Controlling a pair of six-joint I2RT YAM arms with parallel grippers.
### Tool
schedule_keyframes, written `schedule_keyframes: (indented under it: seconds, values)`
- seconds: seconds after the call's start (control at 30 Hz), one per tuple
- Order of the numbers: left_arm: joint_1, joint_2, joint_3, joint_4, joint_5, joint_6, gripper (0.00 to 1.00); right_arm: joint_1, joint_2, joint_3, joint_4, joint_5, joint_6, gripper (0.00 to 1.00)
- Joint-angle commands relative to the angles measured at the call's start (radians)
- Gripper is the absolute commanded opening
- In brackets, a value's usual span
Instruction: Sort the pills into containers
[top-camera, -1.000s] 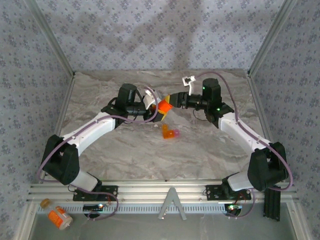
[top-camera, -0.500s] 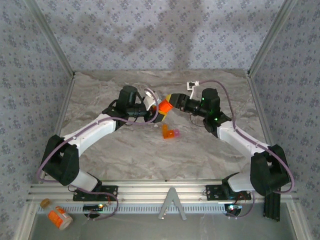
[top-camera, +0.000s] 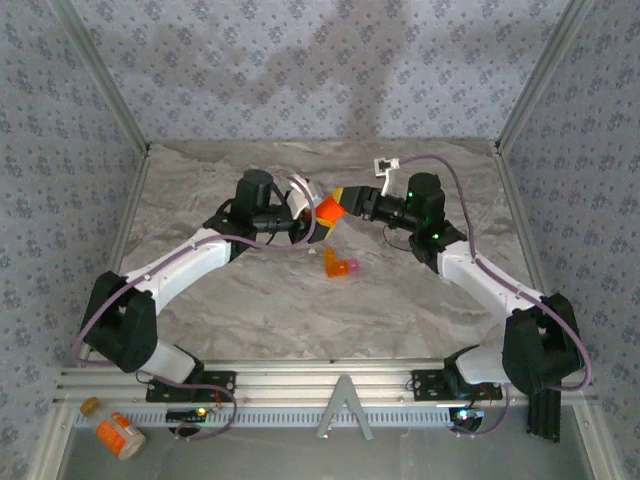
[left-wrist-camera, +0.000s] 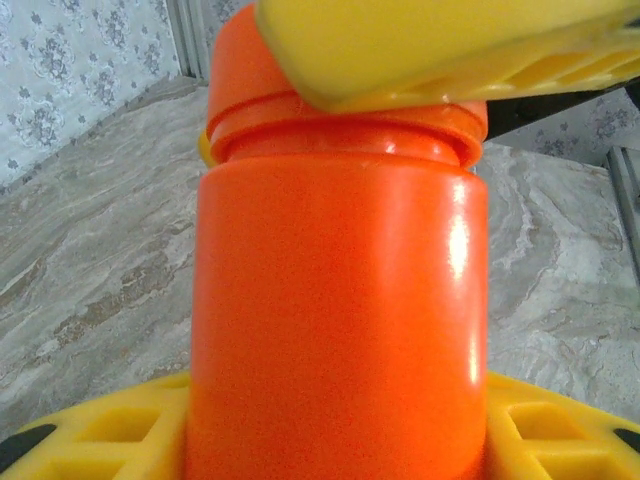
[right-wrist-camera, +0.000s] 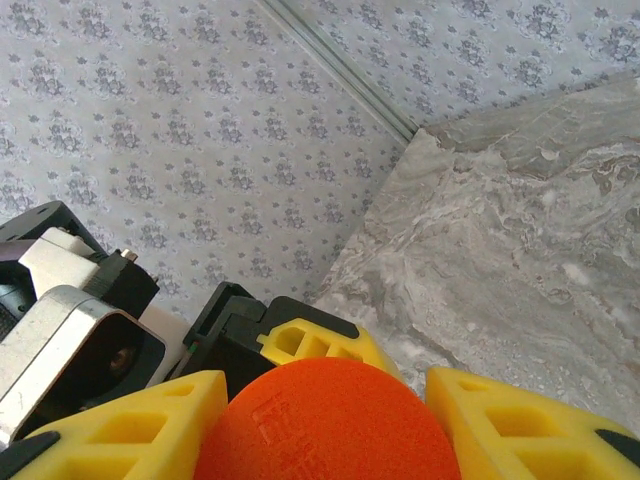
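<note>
The left gripper (top-camera: 318, 214) and right gripper (top-camera: 342, 203) meet nose to nose over the far middle of the marble table (top-camera: 250, 300), with the orange pill bottle (top-camera: 327, 211) between them; from above the bottle is only a small orange patch, its outline mostly covered by the two wrists

In the left wrist view the bottle's body (left-wrist-camera: 335, 320) stands between the left gripper's yellow fingers (left-wrist-camera: 110, 432), which are clamped on its lower part; the bottle's base is cut off by the bottom edge, and its wall is too blurred and too strongly coloured to show anything inside; a yellow finger of the right gripper (left-wrist-camera: 450, 40) lies across the orange cap (left-wrist-camera: 240, 70) and hides most of its top

In the right wrist view the round face of the cap (right-wrist-camera: 330, 425) sits between that gripper's yellow fingers (right-wrist-camera: 130, 425), which are closed on its sides; the cap's lower half runs out of frame (some raised lettering on it is unreadable)

The small orange box (top-camera: 341, 267) lies on the table just in front of the grippers, apart from both, its pink end towards the right arm; whether it is open or closed cannot be made out

A whitish bottle with an orange label (top-camera: 118, 434) lies on the metal ledge near the left arm's base
</note>
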Motion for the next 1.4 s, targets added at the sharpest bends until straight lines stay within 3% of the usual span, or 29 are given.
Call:
schedule_keyframes:
  seconds: [0.0,0.1,0.27,0.37,0.6,0.7,1.17,1.37]
  values:
    - [0.010,-0.023,0.019,0.022,0.001,-0.003,0.00,0.003,-0.009,0.048,-0.014,-0.042,-0.036,0.47]
    - [0.010,-0.018,0.024,0.018,-0.001,-0.002,0.00,0.005,-0.001,0.061,-0.032,-0.019,-0.004,0.55]
    - [0.010,-0.003,0.025,0.015,-0.018,-0.003,0.00,0.001,-0.025,0.074,-0.036,0.026,0.082,0.87]
    - [0.010,0.002,0.026,0.013,-0.034,0.003,0.00,-0.004,-0.056,0.099,-0.109,0.067,0.110,0.94]
    - [0.010,0.016,0.035,0.002,-0.090,0.033,0.00,0.015,-0.136,0.162,-0.505,0.373,0.234,0.95]
    - [0.010,0.020,0.040,-0.005,-0.101,0.043,0.00,0.035,-0.146,0.166,-0.546,0.440,0.265,0.96]
    - [0.009,0.023,0.045,-0.013,-0.090,0.045,0.00,0.114,-0.022,0.241,-0.513,0.441,0.255,0.95]
    - [0.008,0.022,0.046,-0.010,-0.083,0.043,0.00,0.125,0.015,0.244,-0.482,0.429,0.265,0.90]
